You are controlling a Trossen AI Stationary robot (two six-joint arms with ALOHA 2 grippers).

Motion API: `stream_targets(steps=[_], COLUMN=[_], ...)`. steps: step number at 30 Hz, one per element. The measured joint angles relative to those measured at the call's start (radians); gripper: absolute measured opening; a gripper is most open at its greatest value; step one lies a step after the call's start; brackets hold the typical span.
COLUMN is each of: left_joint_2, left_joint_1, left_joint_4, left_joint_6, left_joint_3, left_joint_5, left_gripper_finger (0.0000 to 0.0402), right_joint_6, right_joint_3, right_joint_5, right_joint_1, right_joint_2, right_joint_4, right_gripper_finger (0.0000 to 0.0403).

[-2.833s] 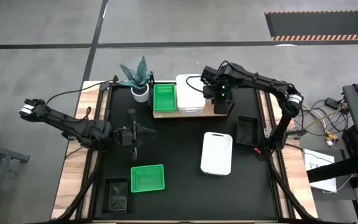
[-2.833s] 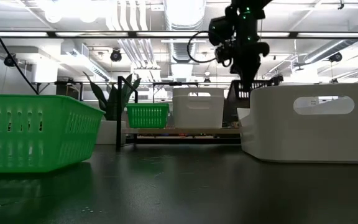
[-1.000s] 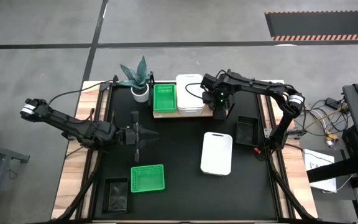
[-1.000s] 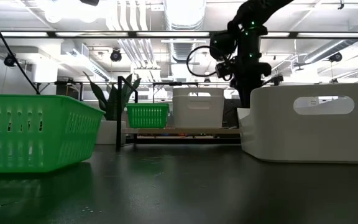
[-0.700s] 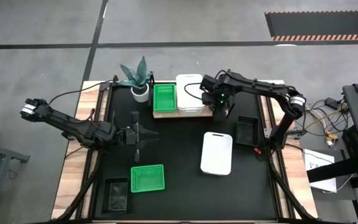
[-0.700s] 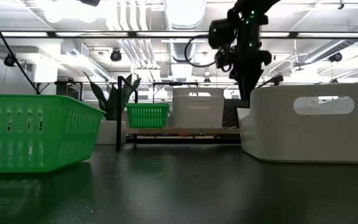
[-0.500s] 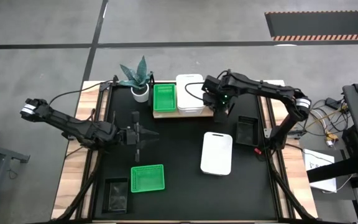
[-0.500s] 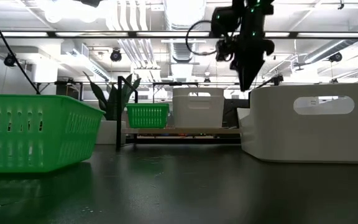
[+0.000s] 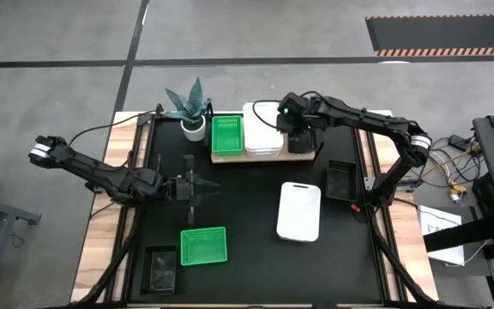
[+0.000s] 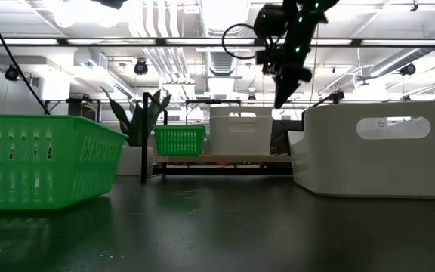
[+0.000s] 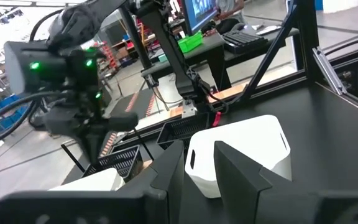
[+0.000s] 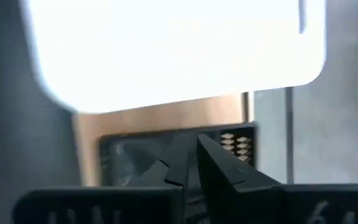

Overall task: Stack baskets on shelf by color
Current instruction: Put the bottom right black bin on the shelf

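The shelf [image 9: 238,158] stands at the table's far side. On it rest a green basket [image 9: 226,135] and a white basket stack [image 9: 262,129]. A black basket [image 12: 123,155] sits on the board's right end, mostly hidden under my right arm in the high view. My right gripper [image 9: 301,140] hangs above that end, pointing down, shut and holding nothing [image 10: 279,100]. My left gripper [image 9: 192,186] waits open over the table's left middle. On the table lie a white basket [image 9: 299,211], a green basket [image 9: 203,245] and two black baskets [image 9: 341,180] [image 9: 161,268].
A plant in a white pot [image 9: 192,127] stands just left of the shelf. The shelf's black posts [image 10: 146,136] rise at its ends. Cables and a stand crowd the table's right edge [image 9: 376,184]. Bare black table top shows between both arms [image 9: 243,193].
My right gripper has risen from low at the shelf's right end to just above the black basket, and has shifted slightly toward the table's far-left. The black basket has come to rest flat on the board.
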Motion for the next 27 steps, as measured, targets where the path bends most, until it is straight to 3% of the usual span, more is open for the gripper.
stream_targets(steps=[10,13,23,25,27], left_joint_2=[0.002,0.005,0.011,0.018,0.050], left_joint_1=[0.000,0.000,0.000,0.006,0.019], left_joint_4=[-0.011,-0.035,-0.356,-0.300,-0.100], left_joint_6=[-0.002,-0.007,-0.173,-0.146,-0.047], left_joint_3=[0.000,0.000,0.000,-0.014,-0.045], left_joint_5=[0.000,0.000,0.051,0.099,0.180], left_gripper_finger=[0.0074,0.0074,0.0074,0.0074,0.0074], right_joint_6=[-0.018,-0.008,0.027,0.046,0.048], right_joint_3=[-0.004,-0.012,-0.019,-0.026,-0.036], right_joint_5=[-0.001,-0.062,-0.077,-0.077,-0.077], right_joint_1=[-0.150,-0.171,-0.174,-0.174,-0.174], right_joint_2=[0.075,0.094,0.118,0.118,0.118], right_joint_4=[0.074,0.067,0.066,0.063,0.060], right_gripper_finger=[0.0009,0.0009,0.0009,0.0009,0.0009])
